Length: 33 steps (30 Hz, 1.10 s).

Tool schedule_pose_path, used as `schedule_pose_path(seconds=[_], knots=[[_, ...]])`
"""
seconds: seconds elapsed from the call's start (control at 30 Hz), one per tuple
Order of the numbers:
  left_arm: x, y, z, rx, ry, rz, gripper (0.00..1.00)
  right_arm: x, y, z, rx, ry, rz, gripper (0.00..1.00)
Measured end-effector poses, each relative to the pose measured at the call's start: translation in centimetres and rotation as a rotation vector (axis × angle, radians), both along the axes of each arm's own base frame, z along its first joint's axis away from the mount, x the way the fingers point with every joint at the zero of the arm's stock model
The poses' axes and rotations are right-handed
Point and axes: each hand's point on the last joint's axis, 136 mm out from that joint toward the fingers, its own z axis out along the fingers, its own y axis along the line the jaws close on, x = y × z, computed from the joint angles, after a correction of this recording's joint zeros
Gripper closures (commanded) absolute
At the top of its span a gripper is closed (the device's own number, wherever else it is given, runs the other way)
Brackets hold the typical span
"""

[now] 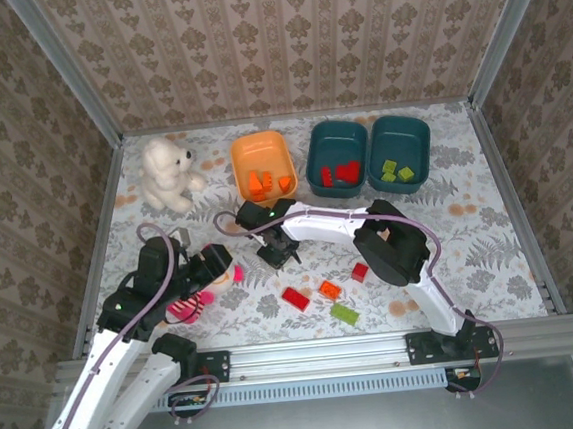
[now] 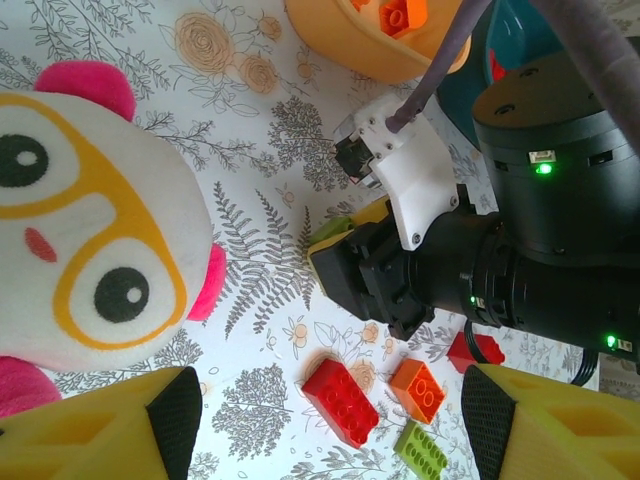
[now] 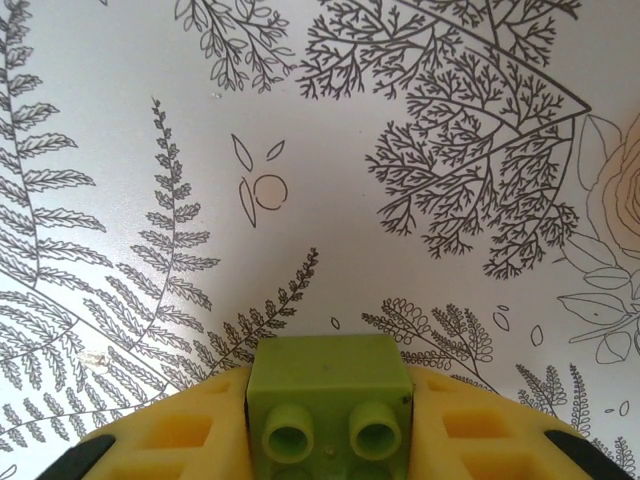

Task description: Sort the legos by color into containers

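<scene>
Table cover: we see a smooth white sheet (image 1: 488,217) printed with grey ferns and orange roses.
Containers: 3 glossy plastic tubs with rounded corners stand in a row at the far side. The orange tub (image 1: 260,137) holds orange bricks, the left teal tub (image 1: 334,126) red ones, and the right teal tub (image 1: 399,120) light green ones.
Loose legos: 4 studded bricks lie on the sheet in front of the arms: a long red brick (image 1: 296,298), an orange brick (image 1: 329,289), a small red brick (image 1: 360,271) and a loose green brick (image 1: 344,314).
Held lego: the light green brick (image 3: 330,385) is matte and square-edged, with 2 hollow round studs facing the right wrist camera. It sits low over the fern print.
Right gripper (image 3: 330,445): clenched on the light green brick, with the yellow pads (image 3: 180,435) against both its sides.
Left gripper (image 2: 320,440): released, its yellow fingers (image 2: 100,430) wide apart with nothing between them.
Plush toys: a fluffy white bear (image 1: 167,172) sits left of the orange tub. We see a white-faced doll (image 2: 80,230) with pink ears just beside the left gripper.
</scene>
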Motion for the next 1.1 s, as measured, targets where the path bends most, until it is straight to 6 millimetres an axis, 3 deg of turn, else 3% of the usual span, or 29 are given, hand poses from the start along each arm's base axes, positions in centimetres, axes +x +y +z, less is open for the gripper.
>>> schedule_pose_path(seconds=[0.1,0.2,0.27,0.37,0.47,0.57,0.67,0.87,1.1], knots=[[0.6,-0.7,0.2,-0.018,-0.004,-0.014,0.28,1.2,-1.0,1.3,0.024,-0.014,-0.051,0.7],[2.0,-2.1,0.1,-0.032,0.003,-0.035,0.28,4.2,-4.0,5.3,0.086,-0.064,-0.154,0.7],[3.1,-3.3,0.1,-0.035,0.013,-0.059,0.28,6.9,-7.3,8.8,0.142,-0.12,-0.255,0.7],[5.3,-6.1,0.7,-0.04,0.02,-0.111,0.28,11.5,-14.6,14.0,0.22,-0.227,-0.449,0.7],[7.7,-9.6,1.8,-0.062,-0.007,-0.172,0.28,14.6,-22.6,15.9,0.238,-0.284,-0.655,0.7],[9.9,-13.0,2.2,-0.085,-0.025,-0.224,0.28,16.2,-29.1,14.7,0.219,-0.275,-0.838,0.7],[11.6,-15.8,2.2,-0.094,-0.026,-0.27,0.28,17.6,-32.7,12.3,0.199,-0.237,-0.959,0.7],[14.3,-20.1,2.1,-0.11,-0.039,-0.335,0.29,21.3,-36.1,8.1,0.192,-0.188,-1.102,0.69],[16.3,-22.0,2.2,-0.119,-0.052,-0.356,0.29,25.2,-37.2,5.6,0.204,-0.183,-1.159,0.67]])
